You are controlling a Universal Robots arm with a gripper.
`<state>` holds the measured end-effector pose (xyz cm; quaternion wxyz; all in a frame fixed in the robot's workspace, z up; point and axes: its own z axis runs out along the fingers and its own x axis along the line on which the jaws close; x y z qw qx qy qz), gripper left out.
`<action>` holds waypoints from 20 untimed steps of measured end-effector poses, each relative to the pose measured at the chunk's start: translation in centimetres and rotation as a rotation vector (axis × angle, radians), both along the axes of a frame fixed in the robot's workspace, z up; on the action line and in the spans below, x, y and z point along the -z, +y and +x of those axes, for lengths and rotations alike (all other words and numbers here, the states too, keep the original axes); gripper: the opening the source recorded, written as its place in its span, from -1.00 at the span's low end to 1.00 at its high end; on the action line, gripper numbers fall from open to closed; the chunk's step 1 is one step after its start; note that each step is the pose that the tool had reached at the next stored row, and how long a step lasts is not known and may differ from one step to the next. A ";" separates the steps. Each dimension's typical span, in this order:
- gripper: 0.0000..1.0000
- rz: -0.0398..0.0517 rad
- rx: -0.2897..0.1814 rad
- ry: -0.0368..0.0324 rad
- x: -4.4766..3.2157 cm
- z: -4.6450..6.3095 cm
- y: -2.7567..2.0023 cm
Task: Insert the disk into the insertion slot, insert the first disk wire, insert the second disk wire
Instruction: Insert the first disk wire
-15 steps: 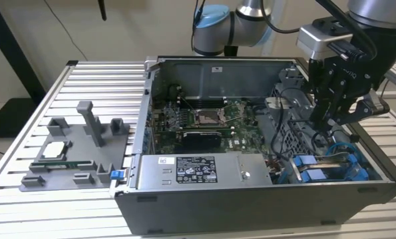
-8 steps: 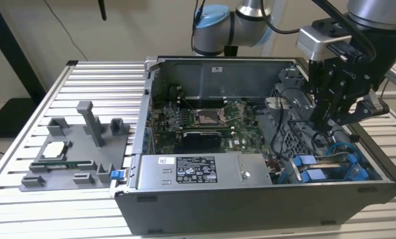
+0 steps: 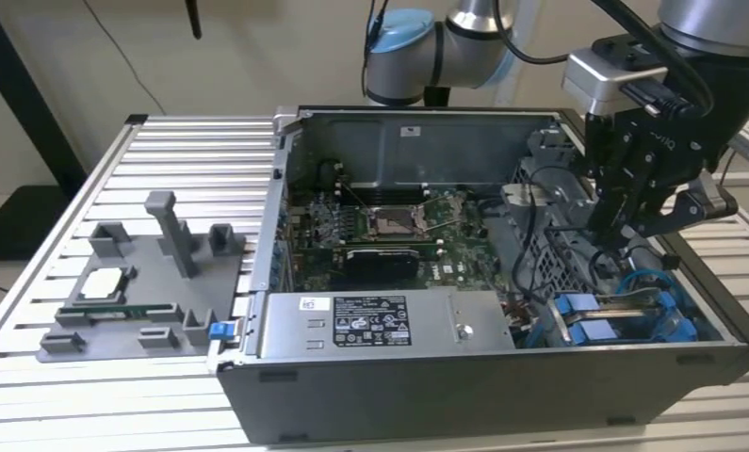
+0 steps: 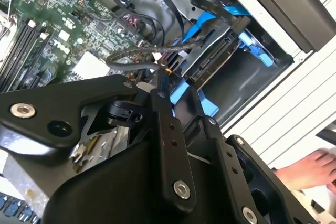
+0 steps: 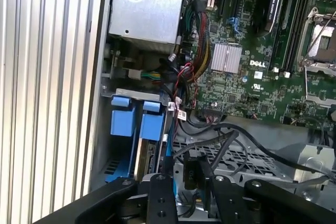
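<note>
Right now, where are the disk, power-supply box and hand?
The disk (image 4: 219, 59), second wrist view, its grey edge.
The power-supply box (image 3: 434, 313), exterior view, bare metal beside its label.
The hand (image 4: 310, 172), second wrist view, its middle.

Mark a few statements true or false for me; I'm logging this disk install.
1. The disk sits in the slot. True.
2. A hand is outside the case. True.
3. The gripper hangs over the case's half at the exterior view's left. False: it is at the right, above the slot.
4. The power supply lies outside the case. False: it sits inside.
</note>
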<state>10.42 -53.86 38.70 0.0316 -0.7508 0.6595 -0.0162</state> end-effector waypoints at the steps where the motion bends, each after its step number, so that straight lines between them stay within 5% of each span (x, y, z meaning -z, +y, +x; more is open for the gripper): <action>1: 1.00 0.0004 0.000 0.0000 0.01 0.0 0.00; 20: 1.00 0.0149 0.000 -0.0008 0.02 0.0 0.00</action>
